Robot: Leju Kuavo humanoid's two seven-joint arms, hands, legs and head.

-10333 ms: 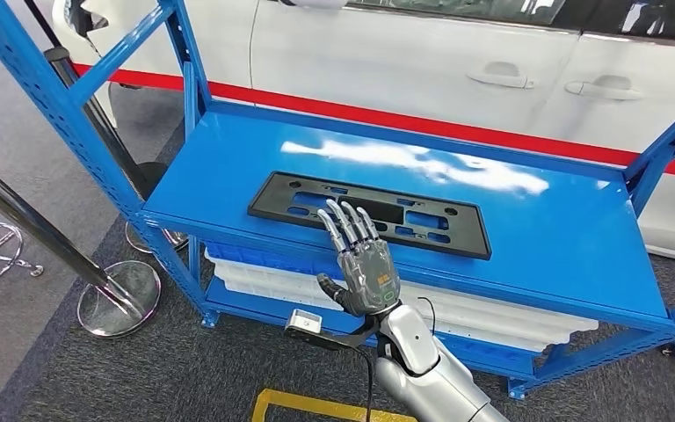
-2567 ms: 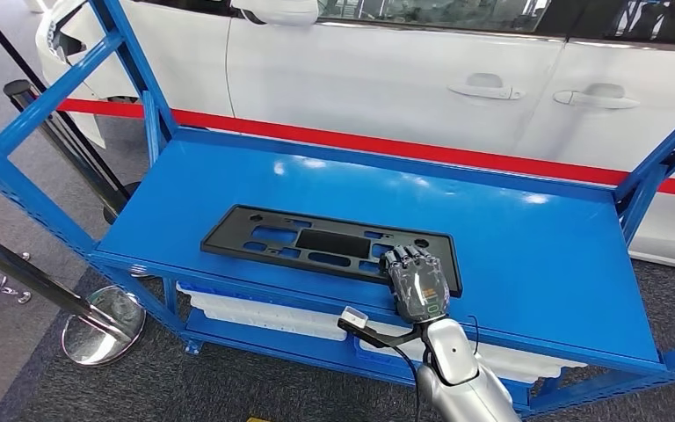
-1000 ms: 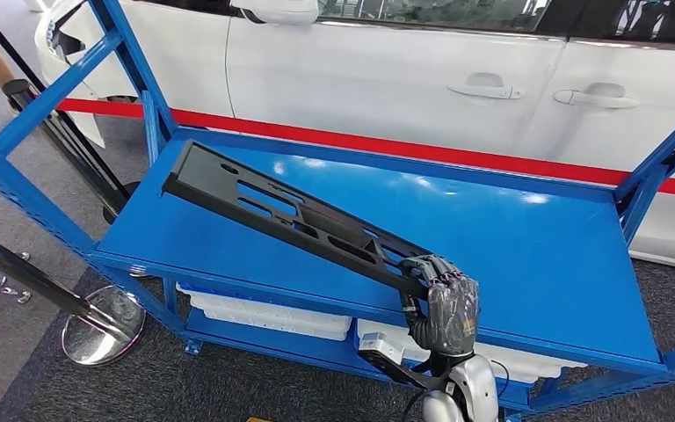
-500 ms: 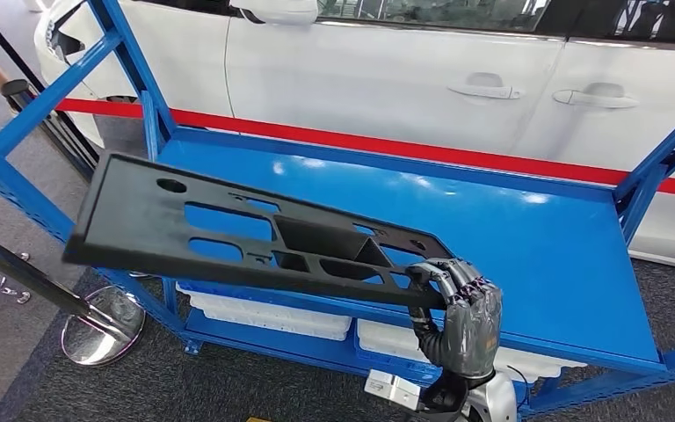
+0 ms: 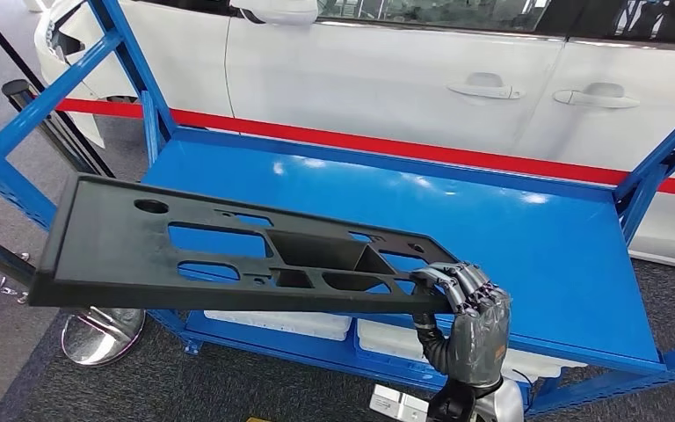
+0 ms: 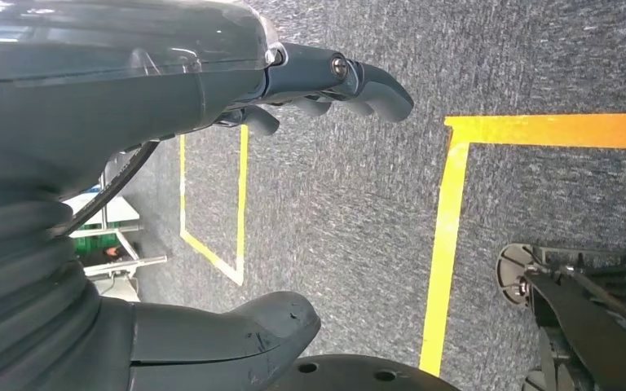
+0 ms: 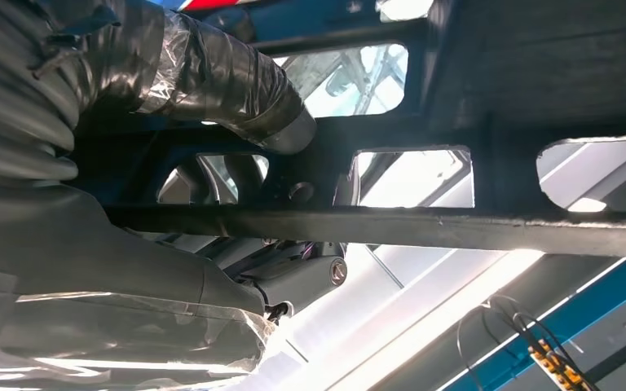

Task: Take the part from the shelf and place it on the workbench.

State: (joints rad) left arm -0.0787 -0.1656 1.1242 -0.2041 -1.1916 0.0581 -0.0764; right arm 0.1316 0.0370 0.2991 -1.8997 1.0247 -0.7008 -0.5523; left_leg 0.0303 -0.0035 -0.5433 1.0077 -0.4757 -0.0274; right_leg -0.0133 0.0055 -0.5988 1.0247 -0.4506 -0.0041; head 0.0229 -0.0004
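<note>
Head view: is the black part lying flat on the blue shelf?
No: the right hand grips one end of the black part, holding it raised off the blue shelf.

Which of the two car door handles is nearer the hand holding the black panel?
The left handle, above the right hand; the other handle sits further right.

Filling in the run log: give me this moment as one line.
phase: lift-off | right robot hand: grips end of long black plastic perforated panel, held above blue metal shelf | left robot hand: holds nothing, over grey carpet

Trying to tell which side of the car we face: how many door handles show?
2: one door handle on the white car's door behind the shelf's middle, another just right of it. More may lie outside the picture.
</note>
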